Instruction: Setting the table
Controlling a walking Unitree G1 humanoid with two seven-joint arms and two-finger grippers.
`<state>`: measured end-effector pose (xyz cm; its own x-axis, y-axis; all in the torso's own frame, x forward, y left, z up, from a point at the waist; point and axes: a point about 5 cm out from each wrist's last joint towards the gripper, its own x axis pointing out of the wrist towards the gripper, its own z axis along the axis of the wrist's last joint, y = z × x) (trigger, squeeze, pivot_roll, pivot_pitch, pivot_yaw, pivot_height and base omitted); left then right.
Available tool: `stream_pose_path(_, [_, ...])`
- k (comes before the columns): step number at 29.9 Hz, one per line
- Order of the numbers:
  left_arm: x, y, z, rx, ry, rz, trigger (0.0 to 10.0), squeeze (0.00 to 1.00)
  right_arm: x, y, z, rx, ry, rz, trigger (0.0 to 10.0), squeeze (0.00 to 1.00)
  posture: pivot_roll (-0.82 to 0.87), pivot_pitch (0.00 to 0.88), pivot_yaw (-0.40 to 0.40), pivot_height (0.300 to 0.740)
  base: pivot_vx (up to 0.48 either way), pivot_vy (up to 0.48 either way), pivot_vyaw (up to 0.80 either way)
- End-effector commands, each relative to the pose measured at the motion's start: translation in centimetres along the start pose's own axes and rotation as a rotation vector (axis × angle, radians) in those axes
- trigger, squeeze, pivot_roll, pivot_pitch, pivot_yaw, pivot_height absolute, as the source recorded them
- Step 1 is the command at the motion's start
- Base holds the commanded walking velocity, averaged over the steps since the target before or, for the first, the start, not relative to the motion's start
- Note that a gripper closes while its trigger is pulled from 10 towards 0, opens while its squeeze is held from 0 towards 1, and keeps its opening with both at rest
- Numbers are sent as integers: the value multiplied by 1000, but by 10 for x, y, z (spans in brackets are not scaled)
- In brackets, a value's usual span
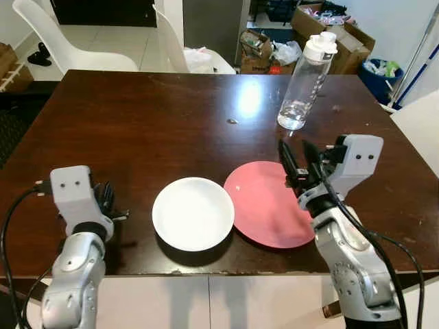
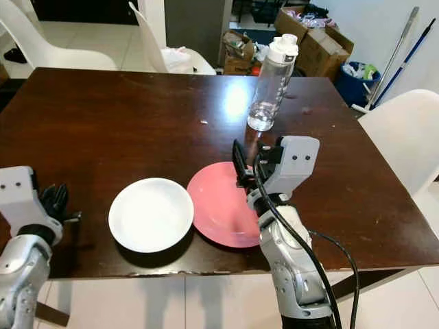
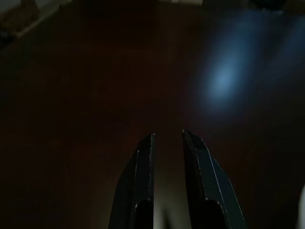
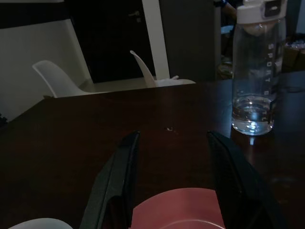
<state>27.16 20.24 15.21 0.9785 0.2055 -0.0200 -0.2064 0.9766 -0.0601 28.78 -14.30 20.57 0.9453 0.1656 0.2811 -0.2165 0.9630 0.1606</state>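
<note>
Glossy dark wood table (image 1: pixel 137 116), round white plate (image 1: pixel 193 213) touching matte pink plate (image 1: pixel 269 205), right gripper (image 1: pixel 296 159) fingers spread, left gripper (image 3: pixel 167 143) seemingly narrowly parted.

The left claw (image 3: pixel 167 143) points out over a dark brown table (image 3: pixel 86 86). Its two black fingers (image 3: pixel 143 167) stand close together, with a narrow gap between their tips and nothing held in it. The wood beyond the tips is dim and bare. Ahead of the claw and off to one side lies a soft pale-blue patch of glare (image 3: pixel 221 81) on the tabletop. The far edge of the table is too dark to make out.
</note>
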Motion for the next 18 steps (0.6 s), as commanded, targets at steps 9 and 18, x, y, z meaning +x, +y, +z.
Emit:
stream_pose_path(9, [4,-11,6,51,-66,-39,10000,0,5,2,-5,-19,-12,15,10000,0,-19,59,32,740,0,0,0])
stream_pose_path(18, [3,-13,5,70,-77,-57,10000,0,3,5,-12,6,1,15,10000,0,-15,63,37,740,0,0,0])
